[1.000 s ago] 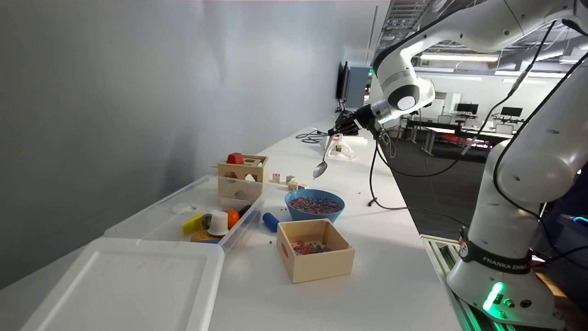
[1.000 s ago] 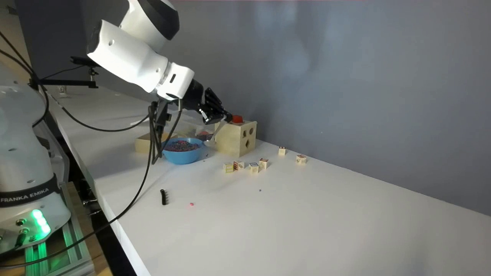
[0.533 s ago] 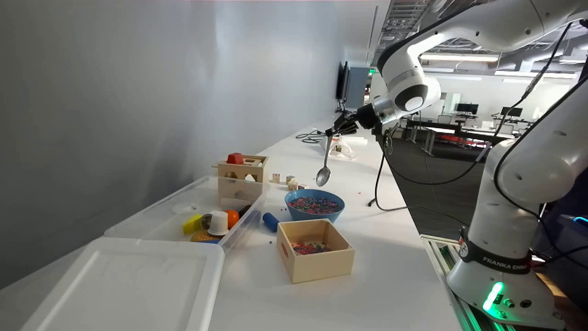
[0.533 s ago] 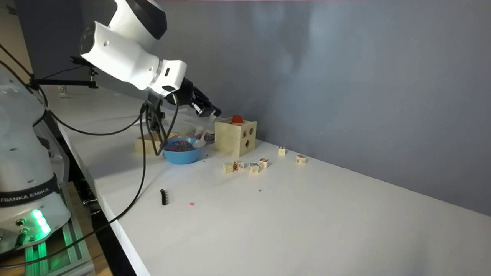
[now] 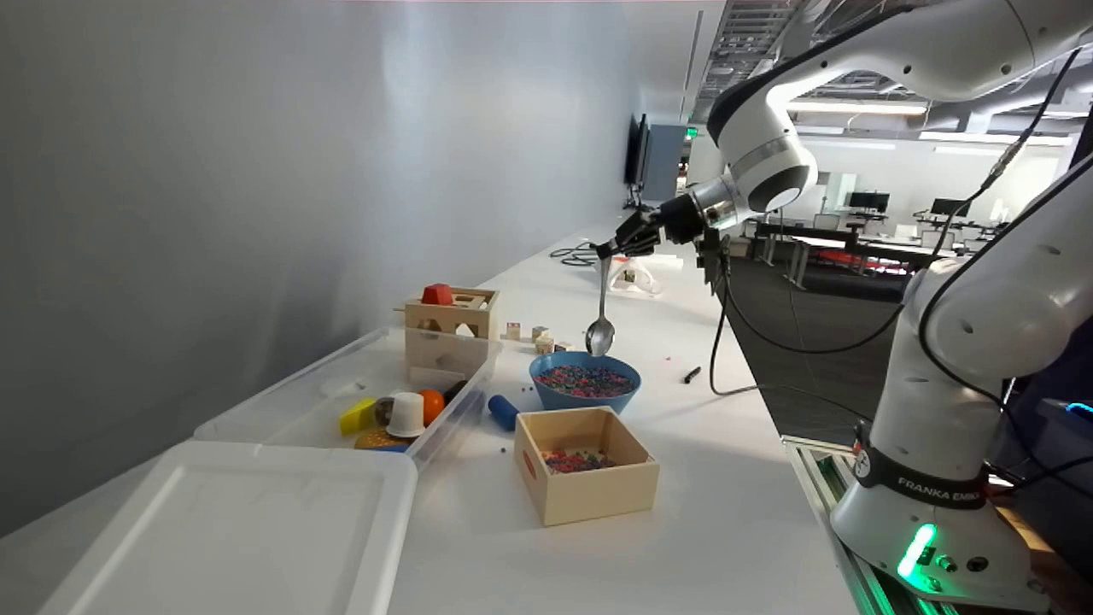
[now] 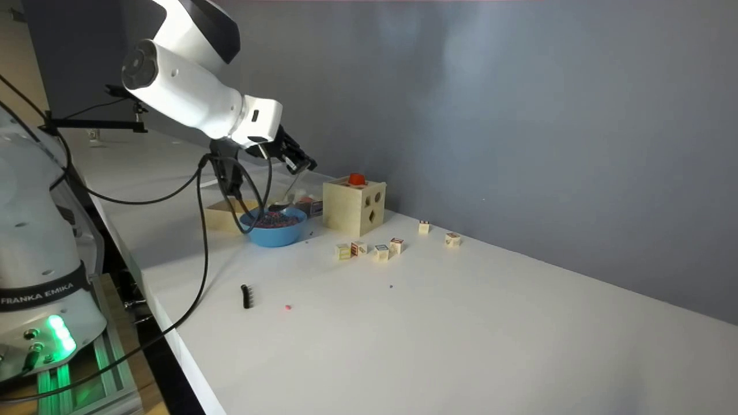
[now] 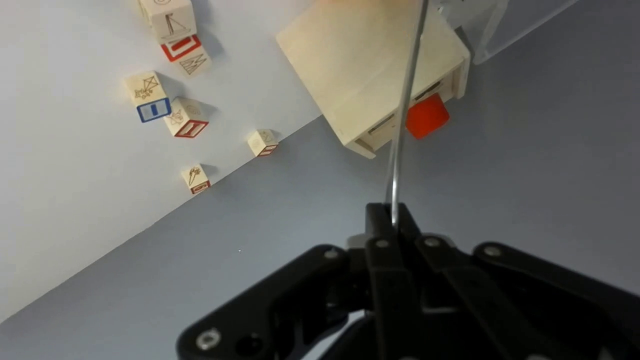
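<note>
My gripper is shut on the handle end of a metal spoon; it also shows in the wrist view. The spoon hangs down steeply. Its handle crosses the wrist view, where its scoop is out of frame. The scoop overlaps the rim of a blue bowl of small coloured beads in both exterior views; I cannot tell whether they touch. A wooden box holding some similar beads stands beside the bowl. A pale wooden shape box with a red block on top stands near the wall.
Several small letter blocks lie near the shape box. A clear bin of toys and a white lid are at the left in an exterior view. A blue cylinder and a black comb-like piece lie on the table. Cables hang below the wrist.
The gripper has carried the spoon away from the shape box to the blue bowl. The spoon has swung from slanted to more upright, and its scoop has come to the bowl's rim.
</note>
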Robot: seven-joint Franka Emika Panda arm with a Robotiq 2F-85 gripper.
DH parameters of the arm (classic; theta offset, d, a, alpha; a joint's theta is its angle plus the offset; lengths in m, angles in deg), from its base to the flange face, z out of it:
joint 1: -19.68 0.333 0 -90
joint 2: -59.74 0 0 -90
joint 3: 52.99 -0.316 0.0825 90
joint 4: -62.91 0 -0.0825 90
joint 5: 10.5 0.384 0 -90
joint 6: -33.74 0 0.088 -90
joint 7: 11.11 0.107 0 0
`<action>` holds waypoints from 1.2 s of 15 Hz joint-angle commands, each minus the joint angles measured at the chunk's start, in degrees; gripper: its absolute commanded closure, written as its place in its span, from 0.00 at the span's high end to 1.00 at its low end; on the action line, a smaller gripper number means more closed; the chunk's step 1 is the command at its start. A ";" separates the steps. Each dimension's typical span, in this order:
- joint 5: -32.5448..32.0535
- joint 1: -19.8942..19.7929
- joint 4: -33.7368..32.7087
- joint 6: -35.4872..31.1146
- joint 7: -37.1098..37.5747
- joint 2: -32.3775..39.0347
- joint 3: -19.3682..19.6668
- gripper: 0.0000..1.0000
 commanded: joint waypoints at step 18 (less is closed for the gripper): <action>13.00 3.71 -0.32 3.05 -35.47 0.71 -2.04 0.01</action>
